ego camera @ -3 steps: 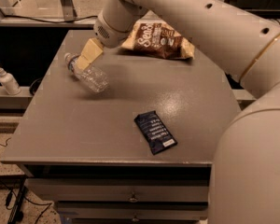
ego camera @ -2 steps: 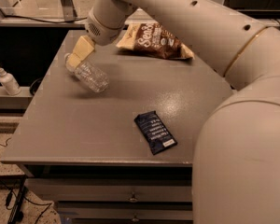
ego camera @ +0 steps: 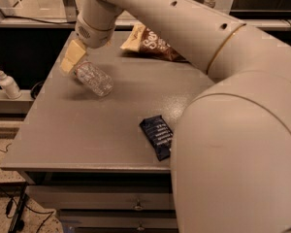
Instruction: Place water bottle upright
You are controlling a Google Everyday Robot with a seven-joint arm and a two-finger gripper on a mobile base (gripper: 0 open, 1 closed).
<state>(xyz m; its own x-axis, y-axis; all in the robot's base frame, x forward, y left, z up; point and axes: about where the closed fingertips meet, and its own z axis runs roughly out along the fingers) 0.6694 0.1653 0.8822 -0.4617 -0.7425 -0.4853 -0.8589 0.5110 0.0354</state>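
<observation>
You are working at the far-left part of the grey table top, at about ten o'clock, where the cream two-finger gripper is hanging low over the table. The small clear ribbed plastic water bottle is there too, not yet upright. It is lying flat with its cap end near the open gripper and its other end pointing toward four o'clock. The gripper is not clamping the bottle, but I cannot tell if it is resting against it. My guess is that you are bringing the tool to the cap end so that you can grasp the bottle and stand it up. Compared with one second ago, the gripper is sitting more toward nine o'clock, while the bottle is staying in nearly the same place. The brown snack bag at twelve o'clock and the dark blue flat packet at five o'clock are lying well apart from the bottle, so they are not disturbing you. The small white pump bottle is standing off the table, at nine o'clock.
</observation>
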